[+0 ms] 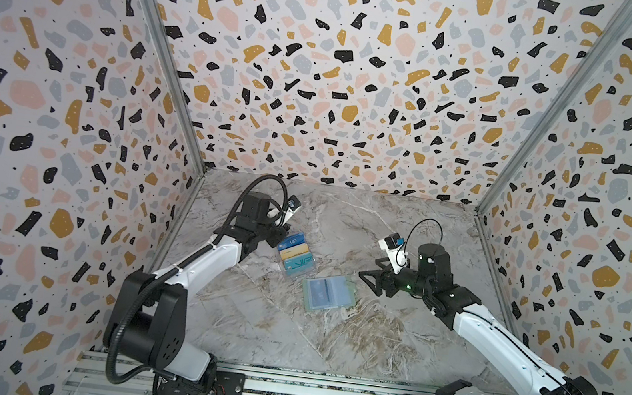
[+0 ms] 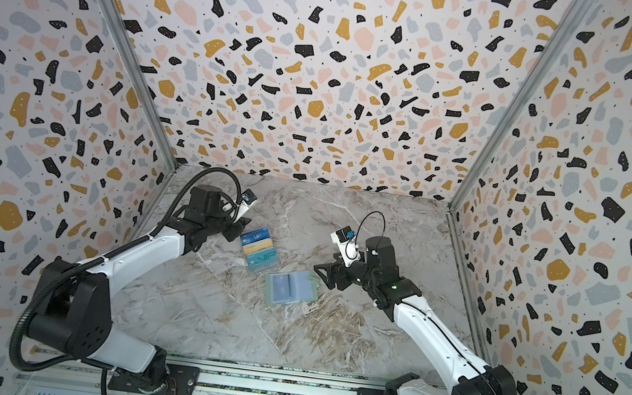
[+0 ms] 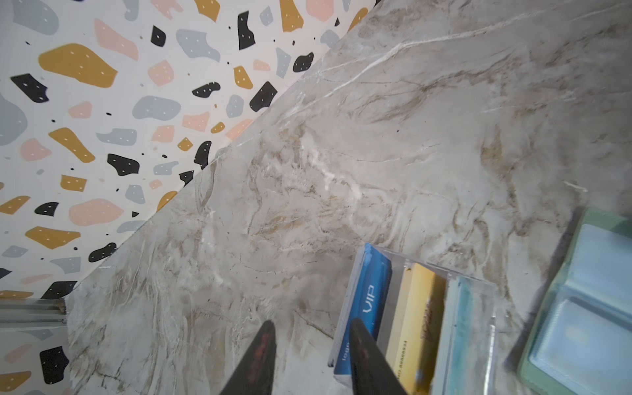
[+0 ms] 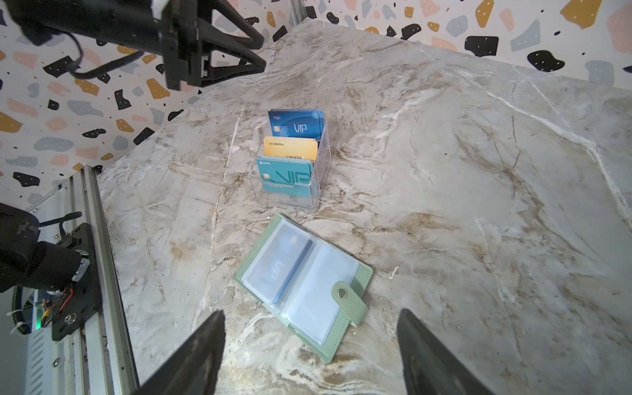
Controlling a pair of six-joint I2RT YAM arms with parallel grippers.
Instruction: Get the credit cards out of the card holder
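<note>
Right gripper (image 4: 312, 314) gapes empty just short of the open card holder (image 4: 301, 280); left gripper (image 3: 313, 326) parted too.

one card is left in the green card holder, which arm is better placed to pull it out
Right, probably. The right gripper is open and faces the card holder, lying open just ahead with the card in its sleeve. The left gripper is at the clear stand, farther off.

You've got a clear tiered stand (image 1: 295, 274) just left of centre in a top view, standing on the veined marble tabletop (image 1: 348, 346) that fills the lower middle. Terrazzo-patterned walls (image 1: 325, 61) close in across the top and down both sides. An aluminium rail (image 1: 320, 394) runs along the bottom edge.
</note>
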